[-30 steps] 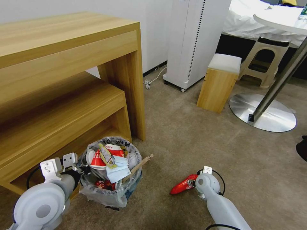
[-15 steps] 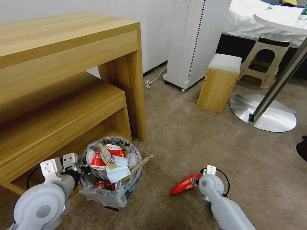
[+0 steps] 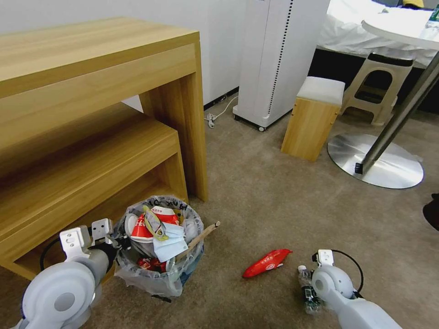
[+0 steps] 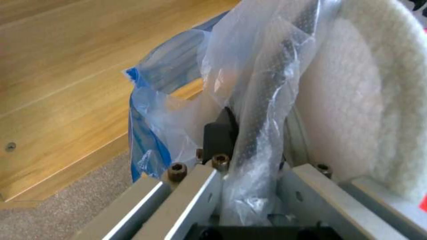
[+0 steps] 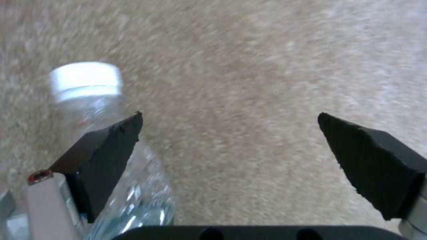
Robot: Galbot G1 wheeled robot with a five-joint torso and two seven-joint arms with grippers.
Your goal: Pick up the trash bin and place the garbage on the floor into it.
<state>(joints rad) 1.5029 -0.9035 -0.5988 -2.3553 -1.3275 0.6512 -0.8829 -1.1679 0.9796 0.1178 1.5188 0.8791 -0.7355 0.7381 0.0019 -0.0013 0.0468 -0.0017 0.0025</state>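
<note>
With the trash bin [image 3: 157, 249] gripped at its bag-lined rim by the left gripper [image 4: 231, 133], the right gripper [image 5: 229, 140], spread wide, has been shifted from the red wrapper [image 3: 267, 263] to beside the plastic bottle [image 3: 307, 289], evidently the next pickup.

Trash bin [image 3: 160, 256]: round, dark, lined with a crinkly clear bag; stands upright on the beige carpet floor [image 3: 274, 201] beside the wooden shelf unit, packed with red-white packets, a pale blue mask and a wooden stick [image 3: 201, 236] poking over the rim. Red wrapper [image 3: 266, 263] lies flat on the carpet, apart from the bin. Small clear bottle [image 3: 307, 289] with white cap lies on its side near the wrapper.
</note>
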